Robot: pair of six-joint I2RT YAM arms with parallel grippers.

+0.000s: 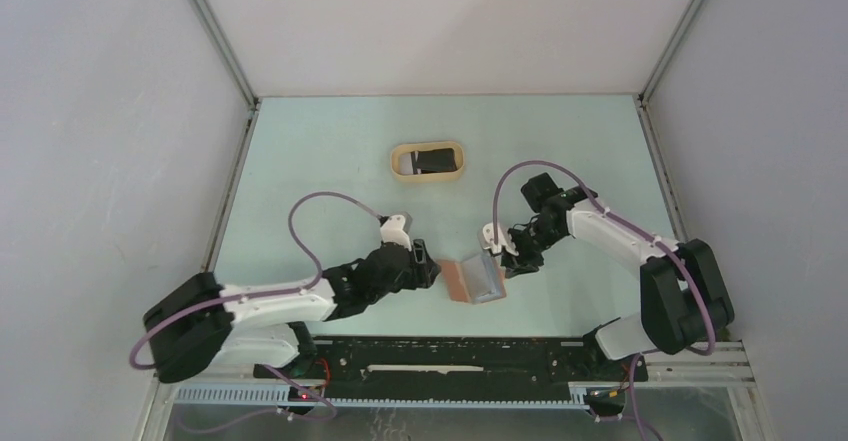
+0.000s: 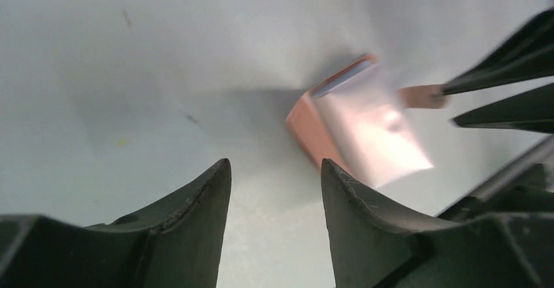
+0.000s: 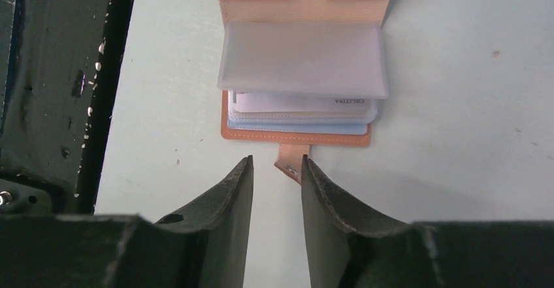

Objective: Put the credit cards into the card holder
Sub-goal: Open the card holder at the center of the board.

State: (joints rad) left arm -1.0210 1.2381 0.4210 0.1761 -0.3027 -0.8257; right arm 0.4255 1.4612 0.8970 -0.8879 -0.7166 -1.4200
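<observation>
Pockets are exposed because the small reddish-brown leather card holder (image 1: 473,280) is laid open at near centre. Its tab (image 3: 291,159) is flanked by the parted right gripper (image 3: 276,164); the left gripper (image 2: 274,167) is parted and empty. A dark flat credit card (image 1: 432,160) is kept in the far tan oval tray (image 1: 397,163).

A pale green table (image 1: 330,161) sits enclosed by plain grey-white walls (image 1: 100,111) joined with metal corner struts (image 1: 215,31).
</observation>
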